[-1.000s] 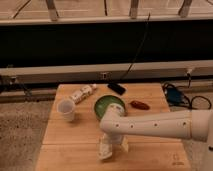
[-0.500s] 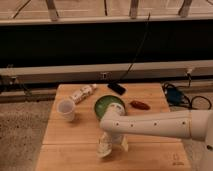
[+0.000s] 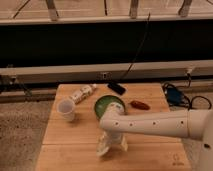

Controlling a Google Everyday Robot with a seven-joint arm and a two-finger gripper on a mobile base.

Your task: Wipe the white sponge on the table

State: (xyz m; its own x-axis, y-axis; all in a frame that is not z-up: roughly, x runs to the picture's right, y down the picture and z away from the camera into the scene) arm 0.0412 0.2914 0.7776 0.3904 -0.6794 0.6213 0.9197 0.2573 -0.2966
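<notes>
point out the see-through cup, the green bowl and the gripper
translucent cup (image 3: 66, 110): camera view, on its side wall
green bowl (image 3: 106, 104): camera view, on its green inside
gripper (image 3: 112, 146): camera view, midway between its open fingertips, down at the front middle of the table (image 3: 150, 156)

This is looking like a robot-testing lab: black cables (image 3: 136, 55) are trailing behind the light-brown wooden plank table (image 3: 70, 137), and a white robot arm (image 3: 155, 124) is reaching over it, its gripper (image 3: 111, 146) hanging by the table's near edge.

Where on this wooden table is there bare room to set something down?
Front-left corner of the light-brown plank table, between the translucent white cup and the gripper at front centre. Crowded at back around the round green bowl.
</notes>
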